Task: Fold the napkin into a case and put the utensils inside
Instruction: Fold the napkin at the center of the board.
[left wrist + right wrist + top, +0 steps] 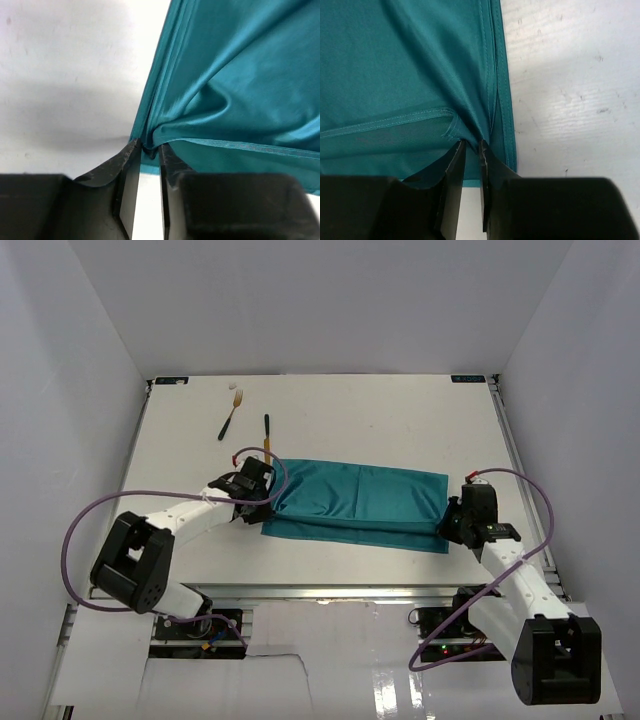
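Napkin: teal napkin (pixel 360 502) folded into a long band, lying flat across the middle of the top view, its long edges running left to right; a lower layer shows past the band's bottom edge.
Left gripper: left gripper (pixel 265 498) sits at the band's left end; in its wrist view (pixel 149 147) the 2 fingers stand a slit apart with the cloth's edge pinched between the tips, creases fanning out from that spot.
Right gripper: right gripper (pixel 447 525) sits at the lower right corner of the band; in its wrist view (pixel 472 145) the hemmed layers gather into the narrow gap between the fingertips, clamped there.
Knife: dark-handled knife (pixel 267 433) lies upright in the frame, just above the napkin's upper left corner.
Fork: fork (pixel 230 415) lies tilted, up and left of the knife, apart from the cloth.
Table: white table (pixel 400 420) carries all of it.
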Controlling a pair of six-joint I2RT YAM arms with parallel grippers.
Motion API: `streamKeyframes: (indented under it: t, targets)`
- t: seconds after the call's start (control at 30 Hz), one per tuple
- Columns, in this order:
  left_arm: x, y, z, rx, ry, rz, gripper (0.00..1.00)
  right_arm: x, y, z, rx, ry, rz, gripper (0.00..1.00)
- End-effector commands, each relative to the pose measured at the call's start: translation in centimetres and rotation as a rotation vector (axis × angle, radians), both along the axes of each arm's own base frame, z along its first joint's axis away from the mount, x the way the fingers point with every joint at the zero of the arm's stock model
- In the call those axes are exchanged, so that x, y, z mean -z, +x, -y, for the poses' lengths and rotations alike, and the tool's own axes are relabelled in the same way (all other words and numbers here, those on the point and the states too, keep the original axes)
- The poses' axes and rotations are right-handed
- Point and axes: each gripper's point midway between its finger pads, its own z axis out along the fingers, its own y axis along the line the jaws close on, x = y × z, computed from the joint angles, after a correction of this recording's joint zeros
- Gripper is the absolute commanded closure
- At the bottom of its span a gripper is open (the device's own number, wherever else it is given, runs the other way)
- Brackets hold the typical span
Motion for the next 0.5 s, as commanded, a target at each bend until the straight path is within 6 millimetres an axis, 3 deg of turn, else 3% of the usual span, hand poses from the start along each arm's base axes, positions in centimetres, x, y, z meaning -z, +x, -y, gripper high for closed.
streamKeyframes:
  t: [0.0, 0.07, 0.1, 0.13, 0.17, 0.27, 0.33, 0.47]
  targets:
    - [-0.3, -1.7, 0.1, -0.014, -0.046, -0.024, 0.67, 1.1, -2.2, -0.4, 0.081, 0.065, -0.074, 0.77]
    - [-0.5, -3.1, -0.5, -0.023, -0.043, -0.050, 0.49, 0.9, -3.3, -1.0, 0.117, 0.122, -0.090, 0.57]
    - [-1.4, -3.2, -0.7, -0.036, -0.052, -0.029, 0.16, 0.6, -3.3, -1.2, 0.127, 0.142, -0.072, 0.44]
    - [-1.9, -3.4, -0.9, -0.039, -0.049, -0.021, 0.08, 0.3, -3.8, -1.8, 0.127, 0.178, -0.088, 0.24]
    - [-2.4, -3.8, -1.4, -0.043, -0.035, -0.029, 0.02, -0.5, -3.8, -1.9, 0.137, 0.194, -0.067, 0.15]
    - [-4.4, -4.1, -2.2, -0.051, -0.016, 0.004, 0.02, -2.7, -4.3, -0.8, 0.173, 0.148, -0.039, 0.02]
    - [-5.5, -4.2, -2.2, -0.050, -0.024, 0.017, 0.02, -5.0, -4.0, -0.1, 0.167, 0.110, 0.015, 0.10]
    - [-6.2, -4.2, -1.9, -0.042, -0.043, 0.017, 0.02, -8.4, -2.1, -0.1, 0.122, 0.103, 0.166, 0.10]
